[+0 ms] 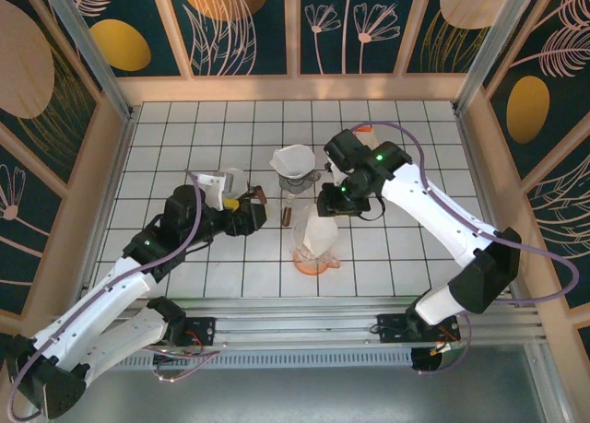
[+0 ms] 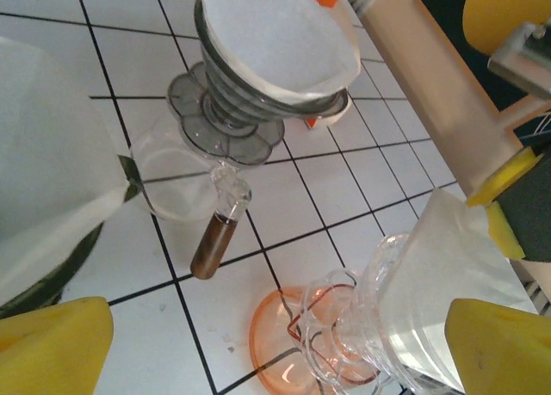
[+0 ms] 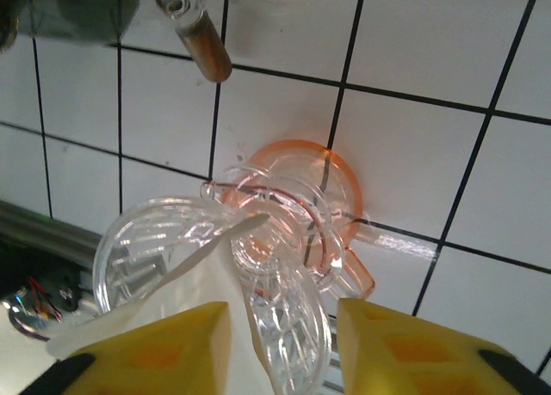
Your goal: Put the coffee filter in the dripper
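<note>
Top external, filter (image 1: pixel 323 231) in dripper (image 1: pixel 306 255), bare tiles (image 1: pixel 230 128) along back wall (image 1: pixel 295 89)

Coffee filter (image 1: pixel 321 231) in dripper (image 1: pixel 305 254), carafe (image 1: pixel 292 200) just behind

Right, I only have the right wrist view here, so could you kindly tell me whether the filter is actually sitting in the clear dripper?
Observer: In the left wrist view, the lower part of the filter is inside the clear dripper, and its upper part stands out above the rim.
Operator: Thank you. And where is the left gripper, please?
Observer: In the top view, the left gripper is open. It sits just left of the brown handle of the glass carafe, apart from the clear dripper.
</note>
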`<state>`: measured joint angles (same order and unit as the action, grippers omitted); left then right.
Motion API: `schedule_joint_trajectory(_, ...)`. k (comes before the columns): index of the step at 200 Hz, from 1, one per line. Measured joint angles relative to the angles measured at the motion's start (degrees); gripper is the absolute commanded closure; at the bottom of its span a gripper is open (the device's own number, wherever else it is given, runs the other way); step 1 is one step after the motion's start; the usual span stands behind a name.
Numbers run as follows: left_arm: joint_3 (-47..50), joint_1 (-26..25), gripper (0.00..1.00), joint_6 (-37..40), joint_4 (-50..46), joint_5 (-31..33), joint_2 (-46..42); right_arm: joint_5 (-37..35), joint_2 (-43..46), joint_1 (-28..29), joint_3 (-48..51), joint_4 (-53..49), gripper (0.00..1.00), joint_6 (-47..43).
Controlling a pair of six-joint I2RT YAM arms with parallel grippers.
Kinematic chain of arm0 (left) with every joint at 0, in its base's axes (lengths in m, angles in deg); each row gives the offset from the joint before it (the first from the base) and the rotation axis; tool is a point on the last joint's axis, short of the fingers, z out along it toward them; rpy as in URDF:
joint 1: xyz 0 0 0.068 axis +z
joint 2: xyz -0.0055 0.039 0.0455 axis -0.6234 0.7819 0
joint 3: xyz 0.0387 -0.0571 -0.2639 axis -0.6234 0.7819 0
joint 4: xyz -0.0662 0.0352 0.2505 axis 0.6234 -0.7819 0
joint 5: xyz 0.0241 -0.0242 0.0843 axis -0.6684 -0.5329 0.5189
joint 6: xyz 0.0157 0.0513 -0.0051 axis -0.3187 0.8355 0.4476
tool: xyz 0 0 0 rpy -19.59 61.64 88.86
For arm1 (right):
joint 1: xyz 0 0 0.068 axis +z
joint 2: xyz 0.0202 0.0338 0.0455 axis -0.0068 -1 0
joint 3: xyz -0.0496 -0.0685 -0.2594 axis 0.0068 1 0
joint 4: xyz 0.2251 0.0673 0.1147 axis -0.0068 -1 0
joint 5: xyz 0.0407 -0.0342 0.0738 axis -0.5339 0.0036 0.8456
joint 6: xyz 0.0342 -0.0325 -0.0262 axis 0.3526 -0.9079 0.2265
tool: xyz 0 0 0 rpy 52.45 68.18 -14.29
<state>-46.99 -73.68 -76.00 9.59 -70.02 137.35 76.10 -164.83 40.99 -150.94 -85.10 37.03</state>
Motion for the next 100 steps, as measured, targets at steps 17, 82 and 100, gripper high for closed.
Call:
schedule_joint_trajectory(17,-0.07,-0.85,0.01,0.0,0.0,-0.07,0.44,-0.98,1.22,0.46,1.75,1.64,0.42,-0.48)
schedule_joint_trajectory(82,-2.47,-7.43,0.02,-0.7,1.77,-0.37,4.04,-3.8,14.47,1.62,13.88,13.57,0.27,1.55)
schedule_joint_trajectory(100,-2.78,-9.01,0.04,-1.2,2.73,-0.07,6.03,-4.17,17.75,2.1,17.4,17.86,0.25,1.86)
